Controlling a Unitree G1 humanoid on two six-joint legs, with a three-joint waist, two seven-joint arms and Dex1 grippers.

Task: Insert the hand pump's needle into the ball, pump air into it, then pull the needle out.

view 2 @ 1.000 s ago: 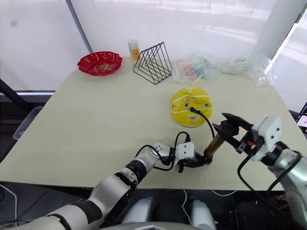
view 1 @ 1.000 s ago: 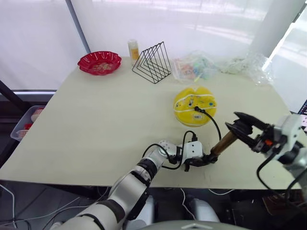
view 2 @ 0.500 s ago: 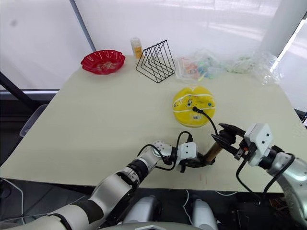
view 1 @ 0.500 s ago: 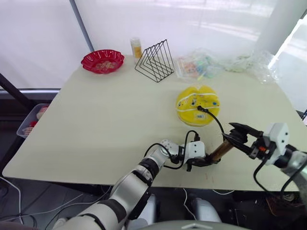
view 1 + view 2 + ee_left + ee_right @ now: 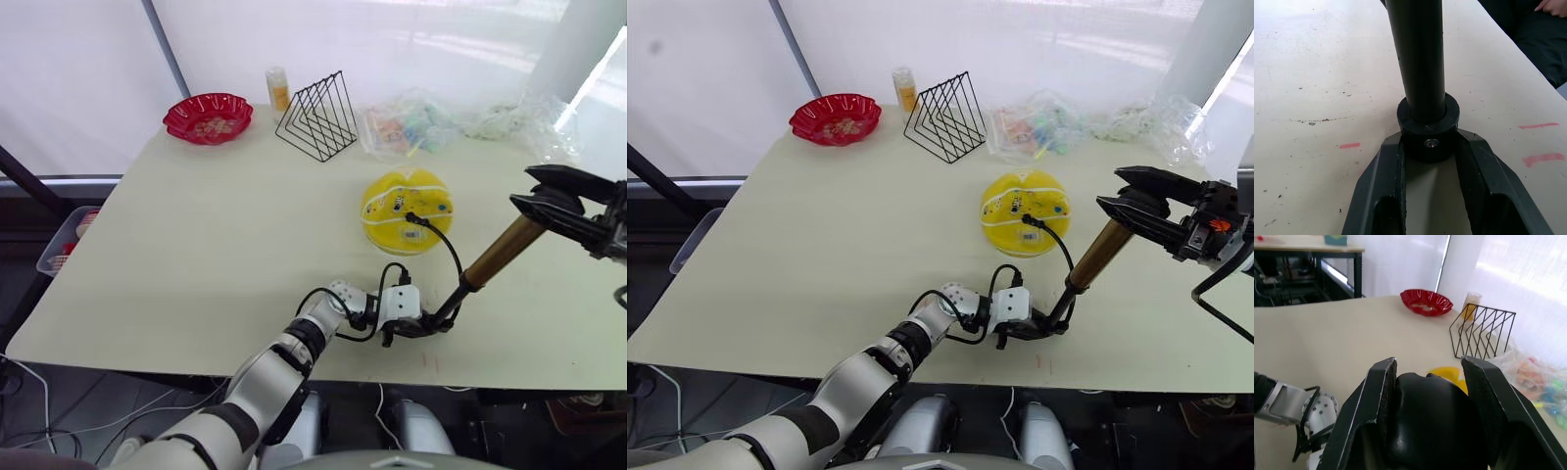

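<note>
Table (image 5: 196,255), pale cream and marked with faint red strokes and specks, carries everything. At its near edge the left gripper (image 5: 416,328) is clamped on the black base cap of the hand pump (image 5: 485,264), pinning it to the surface. The gold barrel slants up to the right gripper (image 5: 1136,201), whose fingers squeeze the black T-handle. A thin black hose arcs to the needle (image 5: 409,217), set in the squashed yellow ball (image 5: 407,211) mid-table. Farther back stand a black wire rack (image 5: 315,122), a red bowl (image 5: 208,116), a small bottle (image 5: 278,88) and crumpled plastic bags (image 5: 460,127), before bright white curtains.
</note>
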